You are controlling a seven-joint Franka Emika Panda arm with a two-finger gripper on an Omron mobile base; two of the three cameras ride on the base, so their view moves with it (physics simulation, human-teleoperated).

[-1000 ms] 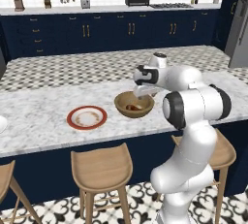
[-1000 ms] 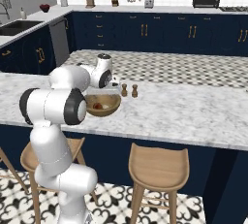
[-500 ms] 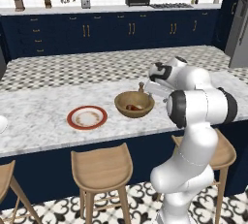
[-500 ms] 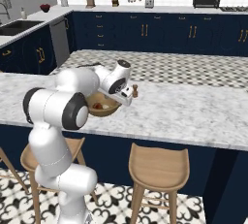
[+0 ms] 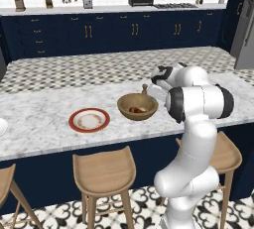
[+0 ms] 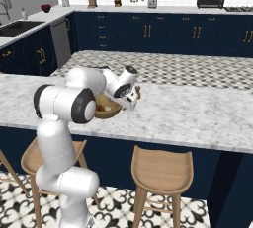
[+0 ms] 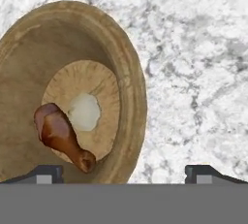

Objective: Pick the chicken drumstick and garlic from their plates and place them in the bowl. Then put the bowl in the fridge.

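The tan wooden bowl (image 7: 29,53) holds the brown chicken drumstick (image 7: 60,136) and the pale garlic (image 7: 85,112). My gripper (image 7: 124,173) hangs open just above the bowl's right rim, one fingertip (image 7: 47,172) over the inside and the other over the marble. In the left base view the gripper (image 5: 155,90) is at the right edge of the bowl (image 5: 137,107); in the right base view the gripper (image 6: 130,102) partly covers the bowl (image 6: 105,110). The red-rimmed plate (image 5: 89,120) lies bare to the left, the white plate (image 5: 1,126) at the far left edge. The grey fridge (image 5: 246,27) stands far right.
A small wooden shaker (image 5: 145,89) stands on the island counter (image 5: 44,111) just behind the bowl, close to my hand, also seen as the shaker (image 6: 138,93). Wooden stools (image 5: 103,171) line the near side. Navy cabinets and appliances run along the back wall.
My hand has swung from over the bowl's middle to its right rim in the left base view. The jaws stay open; bowl, drumstick and garlic have not moved.
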